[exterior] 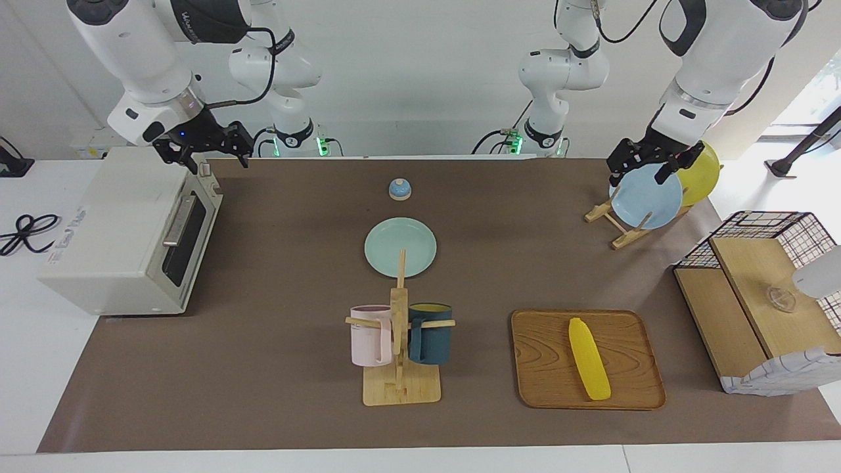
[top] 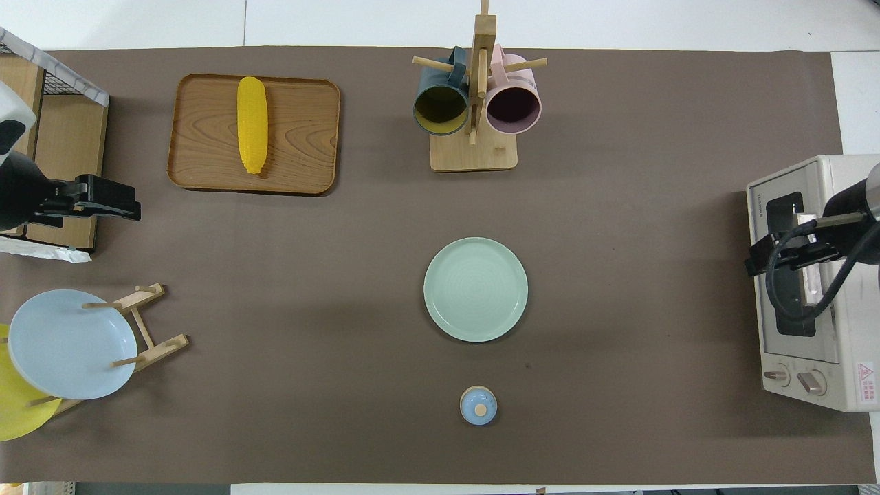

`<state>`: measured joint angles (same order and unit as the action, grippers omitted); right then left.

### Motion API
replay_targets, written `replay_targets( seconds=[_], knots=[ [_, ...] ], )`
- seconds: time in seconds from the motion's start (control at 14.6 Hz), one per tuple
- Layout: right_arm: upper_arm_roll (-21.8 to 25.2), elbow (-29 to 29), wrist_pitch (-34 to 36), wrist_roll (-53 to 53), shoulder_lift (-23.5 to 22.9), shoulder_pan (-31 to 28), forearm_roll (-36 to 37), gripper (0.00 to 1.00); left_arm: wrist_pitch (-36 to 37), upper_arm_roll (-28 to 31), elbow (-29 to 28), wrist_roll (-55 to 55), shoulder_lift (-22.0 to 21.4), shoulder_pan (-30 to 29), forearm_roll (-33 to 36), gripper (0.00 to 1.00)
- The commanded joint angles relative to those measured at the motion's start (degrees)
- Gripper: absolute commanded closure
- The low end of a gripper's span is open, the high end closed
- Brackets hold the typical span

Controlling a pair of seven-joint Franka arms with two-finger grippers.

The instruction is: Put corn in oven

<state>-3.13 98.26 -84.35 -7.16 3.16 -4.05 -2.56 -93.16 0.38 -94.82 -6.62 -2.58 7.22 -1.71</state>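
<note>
Nothing is done yet: the corn point(exterior: 589, 359) lies untouched on the wooden tray point(exterior: 545, 368), well apart from the shut oven point(exterior: 125, 236). The right gripper point(exterior: 204, 150) is held above the oven and the left gripper point(exterior: 650, 165) between the plate rack point(exterior: 614, 223) and the tray; the left's jaws are open; whether the right's are cannot be told.

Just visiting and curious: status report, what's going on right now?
Both hands empty: right hand over the shut oven, left hand between plate rack and tray. Corn untouched on wooden tray. Nothing blocking.
</note>
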Motion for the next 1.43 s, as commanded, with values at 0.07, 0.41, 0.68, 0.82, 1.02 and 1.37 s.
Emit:
replay_targets(
  seconds=[0.07, 0.41, 0.68, 0.82, 1.02, 1.37],
  knots=[
    [-0.21, 9.39, -11.07, -1.17, 3.87, -1.22, 2.54, 1.00, -2.89, -0.11, -0.37, 0.11, 2.48, 0.16, -0.92, 0.00],
    [-0.12, 14.76, -18.82, -6.18, 4.05, -6.66, 3.44, 1.00, -7.73, -0.20, 2.35, 0.11, 10.38, 0.34, -1.90, 0.00],
    [-0.12, 15.65, -20.94, -7.25, 3.17, -8.52, 3.44, 1.00, -11.50, -0.20, 7.98, -0.06, 20.31, 1.74, -2.07, 0.00],
    [-0.12, 15.73, -21.81, -7.43, 2.56, -8.69, 4.48, 1.00, -13.62, -0.20, 10.00, -0.06, 24.18, 2.10, -2.07, 0.00],
    [-0.12, 16.96, -24.80, -10.49, 1.67, -11.68, 4.75, 1.00, -13.80, -0.11, 19.29, -0.24, 33.66, 2.97, -2.07, 0.00],
    [-0.12, 18.37, -25.60, -10.77, 1.59, -11.94, 4.75, 1.00, -20.55, 0.42, 25.66, -0.24, 43.18, 3.94, -1.63, 0.00]
  ],
)
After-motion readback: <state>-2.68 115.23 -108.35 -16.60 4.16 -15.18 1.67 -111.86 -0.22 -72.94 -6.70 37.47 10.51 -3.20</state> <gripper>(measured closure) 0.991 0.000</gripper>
